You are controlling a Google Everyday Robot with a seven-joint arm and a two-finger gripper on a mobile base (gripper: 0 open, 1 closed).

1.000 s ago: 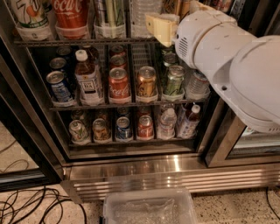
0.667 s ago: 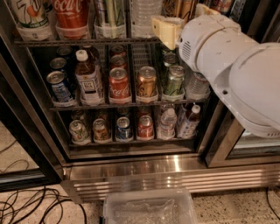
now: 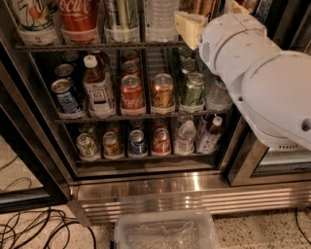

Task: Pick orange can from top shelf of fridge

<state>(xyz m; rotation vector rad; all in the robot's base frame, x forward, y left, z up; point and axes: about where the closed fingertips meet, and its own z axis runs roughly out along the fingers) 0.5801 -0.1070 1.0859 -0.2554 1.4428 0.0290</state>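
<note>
The fridge point(image 3: 194, 193) stands open in front of me. Its top shelf point(image 3: 73, 47) is a wire rack at the top of the view. The tall orange can point(image 3: 198, 6) stands near the right end of that shelf, and only its lower part shows. My gripper point(image 3: 213, 15) is up at that shelf, open, with one cream finger point(image 3: 188, 26) left of the can and the other point(image 3: 237, 7) to its right. The white arm point(image 3: 262, 82) hides the shelf's right end.
On the top shelf stand a Coca-Cola bottle point(image 3: 77, 14), a striped can point(image 3: 121, 17) and a water bottle point(image 3: 159, 17). Lower racks hold short cans, including a shorter orange can point(image 3: 163, 91). A clear plastic bin point(image 3: 165, 231) and cables point(image 3: 34, 228) lie on the floor.
My gripper and arm have moved slightly to the right, closer around the orange can on the top shelf. The drinks have not moved.
</note>
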